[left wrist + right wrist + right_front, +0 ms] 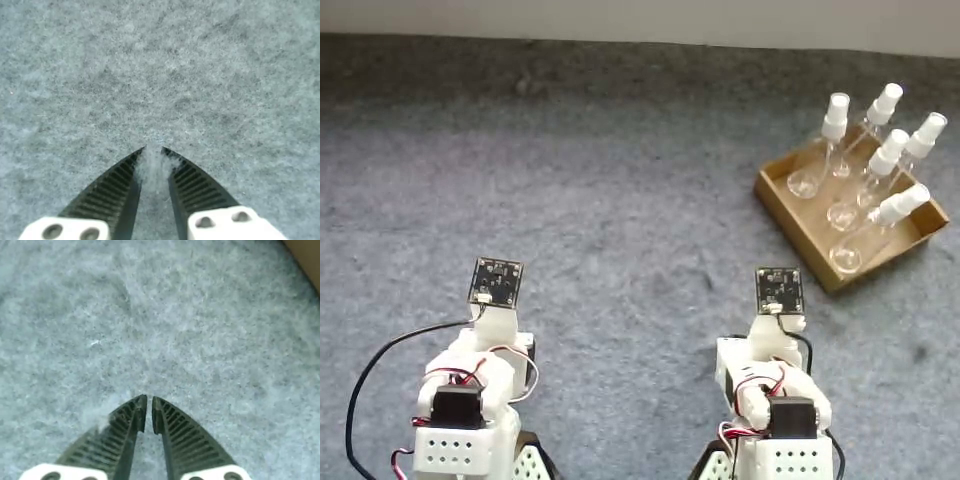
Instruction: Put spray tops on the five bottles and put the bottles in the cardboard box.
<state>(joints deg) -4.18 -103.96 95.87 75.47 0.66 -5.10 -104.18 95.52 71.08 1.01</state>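
Note:
Several clear bottles (875, 170) with white spray tops stand or lean inside the cardboard box (795, 235) at the far right of the grey carpet. My left arm (480, 370) is folded back at the near left; its gripper (153, 148) hangs shut over bare carpet with nothing between its fingers. At the near right sits my right arm (775, 370), its gripper (148, 401) also shut and holding nothing. A corner of the cardboard box (307, 257) shows beyond the right gripper. Both grippers are well apart from the box.
Grey carpet (620, 200) covers the whole work surface. A pale wall edge (640, 20) runs along the far side. Black cables (370, 380) loop beside the left arm's base.

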